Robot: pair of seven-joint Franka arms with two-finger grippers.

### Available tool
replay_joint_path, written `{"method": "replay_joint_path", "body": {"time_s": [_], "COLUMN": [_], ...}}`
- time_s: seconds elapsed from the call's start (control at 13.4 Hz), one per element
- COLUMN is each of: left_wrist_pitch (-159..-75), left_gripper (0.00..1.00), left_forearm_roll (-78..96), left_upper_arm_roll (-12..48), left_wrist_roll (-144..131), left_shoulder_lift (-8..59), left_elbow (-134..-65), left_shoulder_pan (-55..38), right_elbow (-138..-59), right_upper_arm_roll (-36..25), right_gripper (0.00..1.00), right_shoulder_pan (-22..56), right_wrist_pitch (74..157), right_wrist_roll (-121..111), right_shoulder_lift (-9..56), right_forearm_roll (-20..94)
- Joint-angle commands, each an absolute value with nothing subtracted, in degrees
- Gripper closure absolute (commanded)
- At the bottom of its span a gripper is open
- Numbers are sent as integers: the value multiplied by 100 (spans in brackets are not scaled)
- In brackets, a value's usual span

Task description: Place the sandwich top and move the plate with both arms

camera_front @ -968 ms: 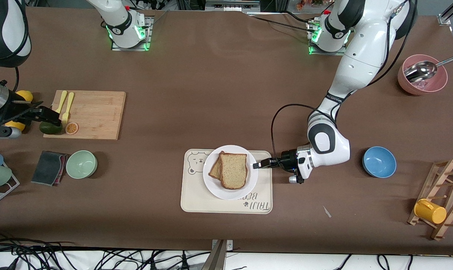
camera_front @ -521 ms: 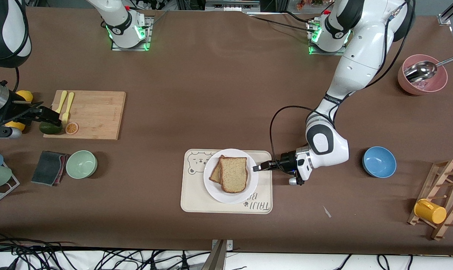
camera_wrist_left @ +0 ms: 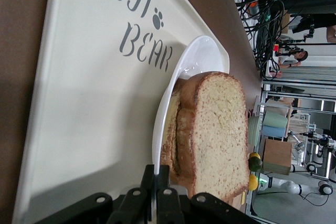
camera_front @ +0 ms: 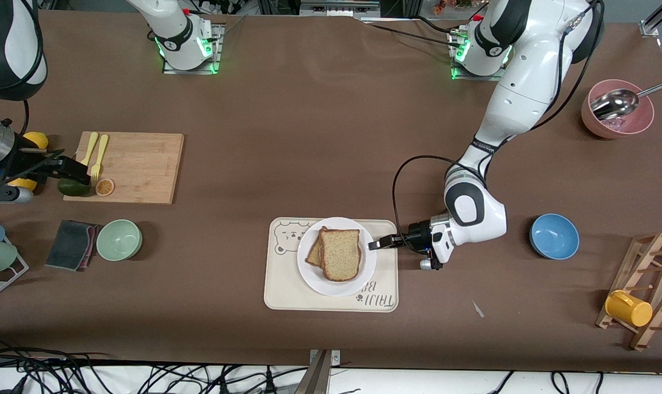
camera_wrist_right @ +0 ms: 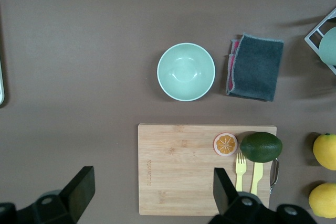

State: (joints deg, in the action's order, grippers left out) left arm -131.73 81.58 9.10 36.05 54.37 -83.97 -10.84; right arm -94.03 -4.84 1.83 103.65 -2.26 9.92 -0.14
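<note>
Bread slice under sandwich top (camera_wrist_left: 220, 129)

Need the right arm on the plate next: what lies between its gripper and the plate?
In the front view: the cutting board, then bare table, then the tray's rim. The right gripper, jaws open, hangs over the avocado; the plate sits on the tray.

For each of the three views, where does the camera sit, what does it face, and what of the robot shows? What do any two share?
Front view: high across the table, facing both bases; both arms show, the left gripper shut on the plate rim.
Left wrist view: low, side-on to the sandwich top on the plate; its jaws show.
Right wrist view: looking straight down on the cutting board and green bowl; the open right gripper shows.
Shared: front and right wrist views both show the cutting board.
</note>
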Motion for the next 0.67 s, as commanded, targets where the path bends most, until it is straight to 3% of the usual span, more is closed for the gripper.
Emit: {"method": "replay_joint_path", "body": {"time_s": [0.0,0.3,0.6], "left_wrist_pitch": [-13201,-13288,-13553], "left_gripper": [98,95,78], "left_forearm_roll": [8007,8016,7998], "left_upper_arm_roll": [976,976,1116], "left_wrist_roll": [3498,3498,3498], "left_shoulder_lift": [5537,5537,5537], "left_elbow": [-8191,-8200,-8209], "left_shoulder_pan": [-1081,-1116,-1116], "right_elbow": [-9308,-9308,-9308], "right_upper_arm_roll": [-413,-413,-413], "right_gripper": [0,0,0], "right_shoulder_pan": [114,114,114], "right_wrist_pitch": [10362,10362,10371], "right_wrist_roll": [-158,-158,-158], "right_shoulder_lift": [1028,1028,1028], "right_forearm_roll": [0,0,0]}}
